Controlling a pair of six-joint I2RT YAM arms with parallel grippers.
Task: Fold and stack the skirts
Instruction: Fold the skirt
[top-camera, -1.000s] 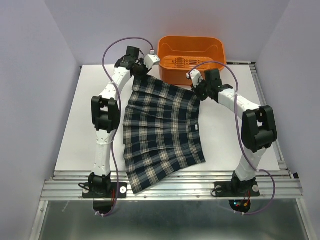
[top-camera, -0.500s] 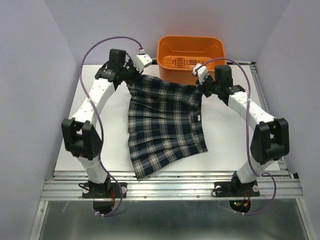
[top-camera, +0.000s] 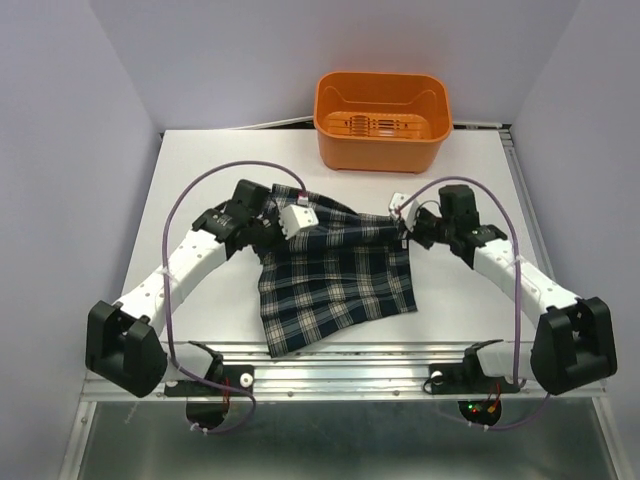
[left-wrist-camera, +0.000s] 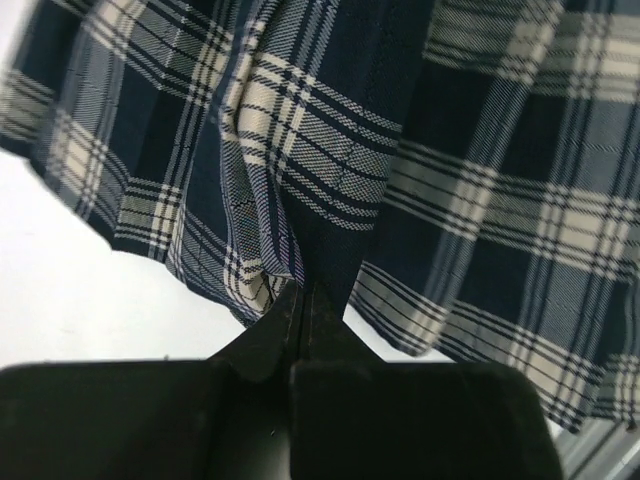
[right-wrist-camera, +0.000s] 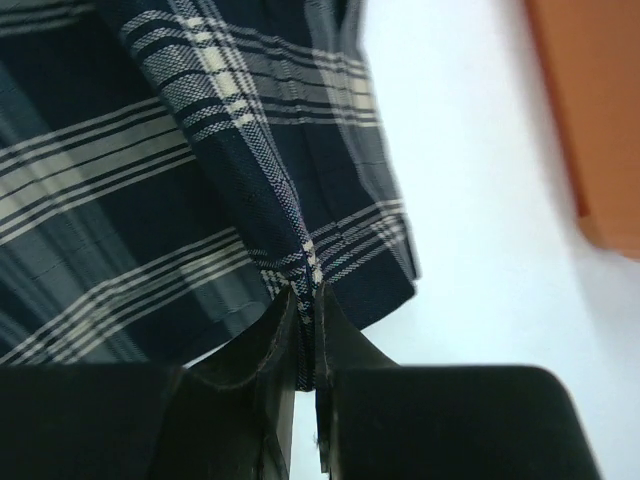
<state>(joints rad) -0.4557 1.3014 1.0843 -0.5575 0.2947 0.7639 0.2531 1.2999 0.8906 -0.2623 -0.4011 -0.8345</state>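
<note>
**Jaws pinch both far corners of the skirt**

Left jaws are shut tight on a bit of the plaid skirt (top-camera: 335, 275), at its 10 o'clock corner. Right jaws are almost shut too, with a thin bit of cloth between them at the 2 o'clock corner. In each wrist view the cloth bunches up right where the tips meet.

The skirt lies in the middle of the table (top-camera: 470, 170), a little toward 6 o'clock. One low corner hangs over the table edge at about 7 o'clock. The held edge is lifted and humped, and the rest lies flat. I think each side holds one corner so the edge comes over straight toward 6 o'clock and makes a neat fold.

An orange basket (top-camera: 380, 150) sits at 12 o'clock, well apart from the skirt. It stands upright, and I can see its bare floor with little slots, so nothing is in it. No folded pile shows anywhere, so the stack is not yet begun.
</note>
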